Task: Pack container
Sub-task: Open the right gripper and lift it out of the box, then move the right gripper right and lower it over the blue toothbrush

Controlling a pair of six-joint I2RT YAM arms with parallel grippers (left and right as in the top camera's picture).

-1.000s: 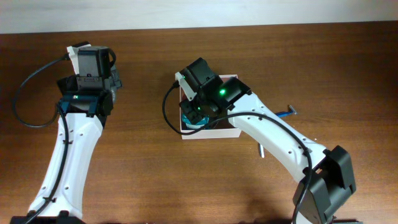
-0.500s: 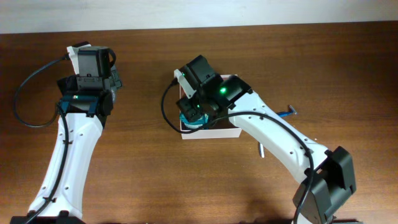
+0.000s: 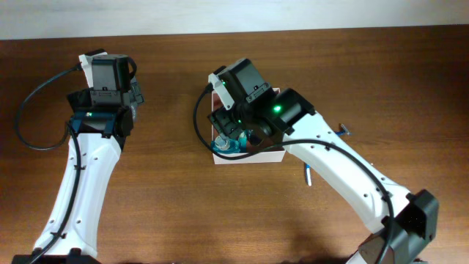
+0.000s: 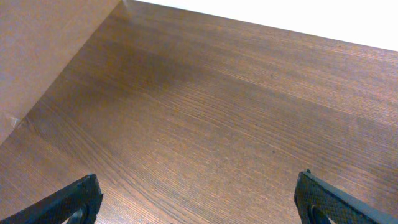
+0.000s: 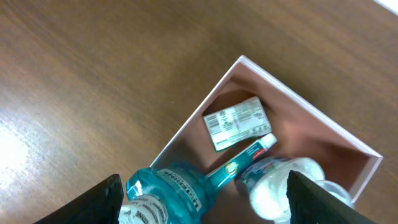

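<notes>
Container (image 5: 298, 124) now holds the teal mouthwash bottle (image 5: 171, 190); right fingers (image 5: 106, 199) released, spread wide, backing up; left fingers (image 4: 74, 202) wide, idle.

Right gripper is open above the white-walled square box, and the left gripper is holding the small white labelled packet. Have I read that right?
No. The left gripper is open and holds nothing, over the brown wooden table, as the left wrist view shows. The small white labelled packet lies inside the white-walled square box. The right gripper is open above it.
</notes>
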